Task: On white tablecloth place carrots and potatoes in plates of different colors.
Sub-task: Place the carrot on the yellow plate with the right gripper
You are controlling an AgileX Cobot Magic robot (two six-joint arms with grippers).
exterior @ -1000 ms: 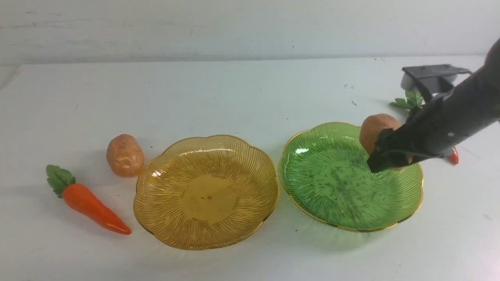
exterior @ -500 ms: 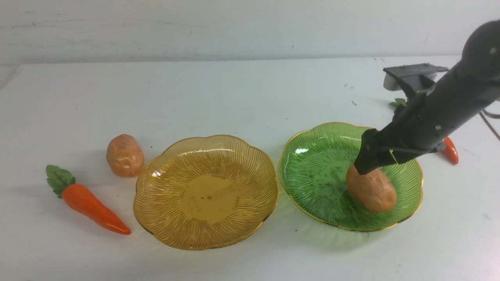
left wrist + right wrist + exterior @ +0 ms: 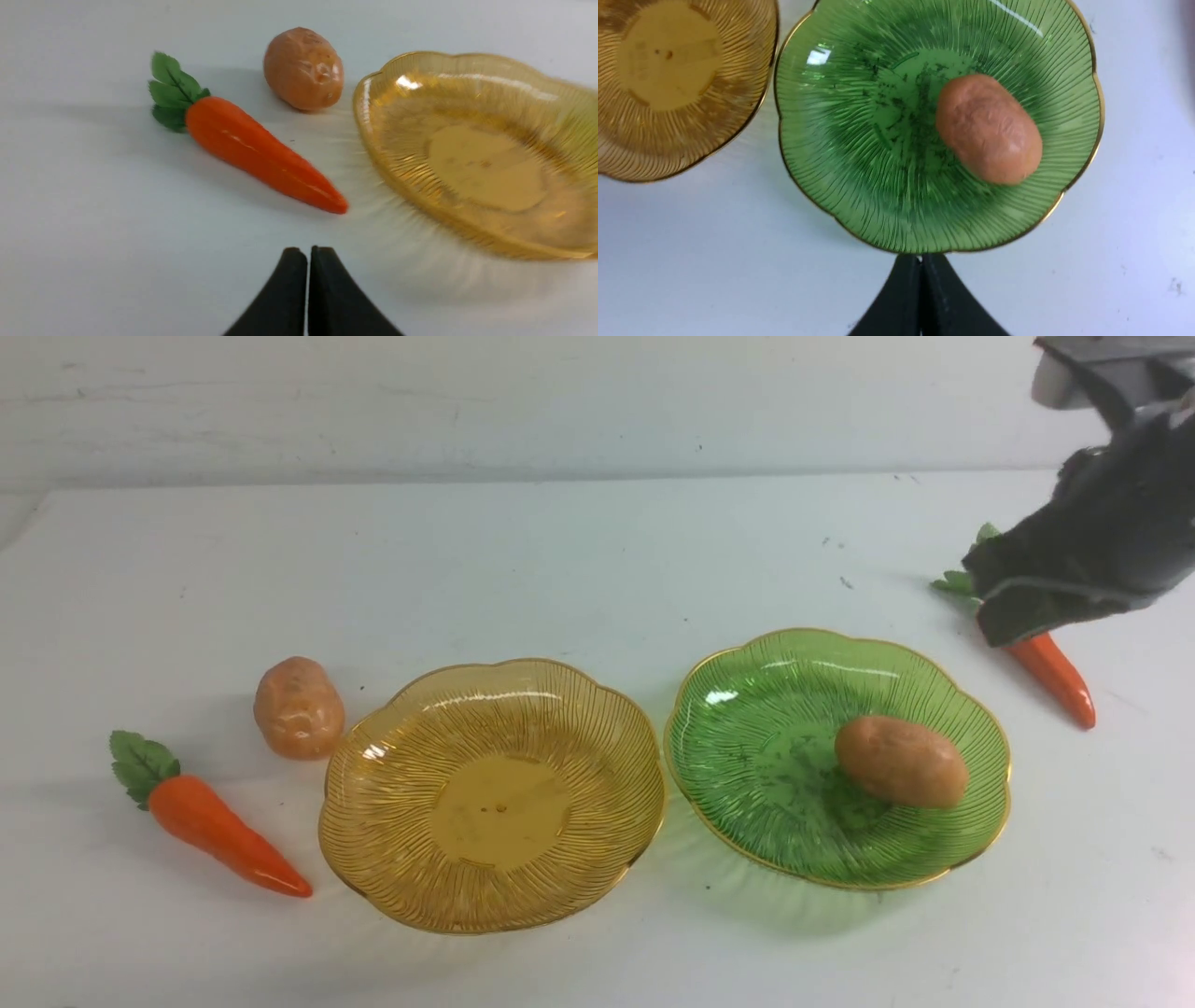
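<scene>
On the white tablecloth [image 3: 579, 560] a green plate [image 3: 747, 663] holds one potato [image 3: 901, 761], lying on its side; both also show in the right wrist view, the plate [image 3: 859, 186] and the potato [image 3: 987, 128]. The amber plate [image 3: 420, 691] is empty. A second potato [image 3: 299, 707] and a carrot [image 3: 219, 831] lie left of it; the left wrist view shows them too, potato [image 3: 303, 67] and carrot [image 3: 261, 154]. Another carrot [image 3: 1050, 672] lies at the right, partly hidden by my right gripper [image 3: 990, 616], which is raised, shut and empty [image 3: 920, 256]. My left gripper [image 3: 308, 249] is shut and empty near the carrot's tip.
A pale wall runs behind the table's far edge. The amber plate [image 3: 467, 140] sits close to the left gripper and also appears in the right wrist view [image 3: 668, 116]. The right arm's body hangs over the far right corner.
The right gripper let the potato go into the green plate, then rose and drew back to the right. The potato settled on its side. The right carrot is now more exposed.
</scene>
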